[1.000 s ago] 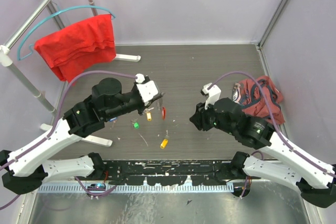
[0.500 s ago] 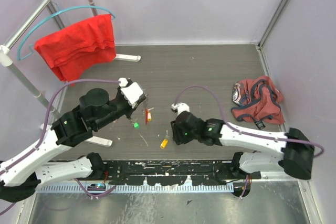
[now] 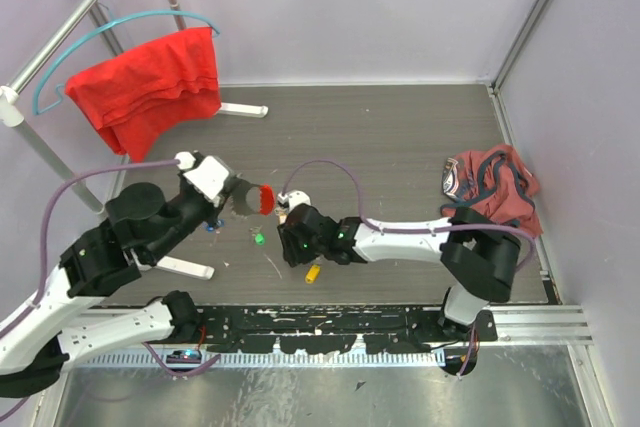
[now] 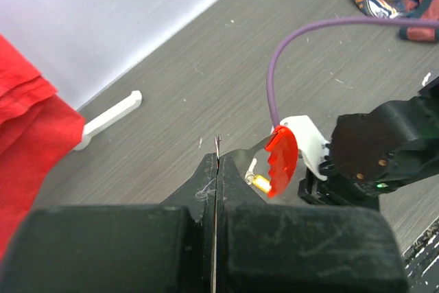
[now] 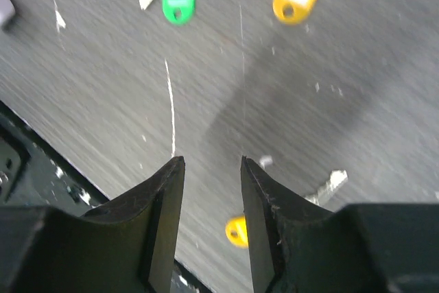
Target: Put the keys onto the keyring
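1. The left gripper (image 4: 216, 162) is clenched on the keyring (image 4: 281, 162). Its two fingers are pressed together on the thin metal loop, and a sliver of the loop pokes up between them
2. The loop is hard to follow in the left wrist view: only a pale arc shows between the fingertips and the keyring's red bar, which stands out past the tips
3. A yellow-tagged key (image 4: 260, 183) shows right against the keyring's red bar and is partly hidden by it. Whether it hangs on the loop or lies on the table (image 3: 400, 137) beneath cannot be told
4. Seen from above, the right gripper (image 3: 289, 247) is just beside the keyring, on the side toward the arm bases. Its fingers are hidden there under its own black wrist
5. The right wrist view shows that gripper released, fingers apart with bare table between them and nothing held
6. The green-tagged key (image 3: 258, 238) lies on the table near the keyring, toward the arm bases and not touching it. In the right wrist view its metal blade is cut off by the top edge
7. A second yellow-tagged key (image 3: 312, 273) lies farther from the keyring, past the right gripper toward the arm bases
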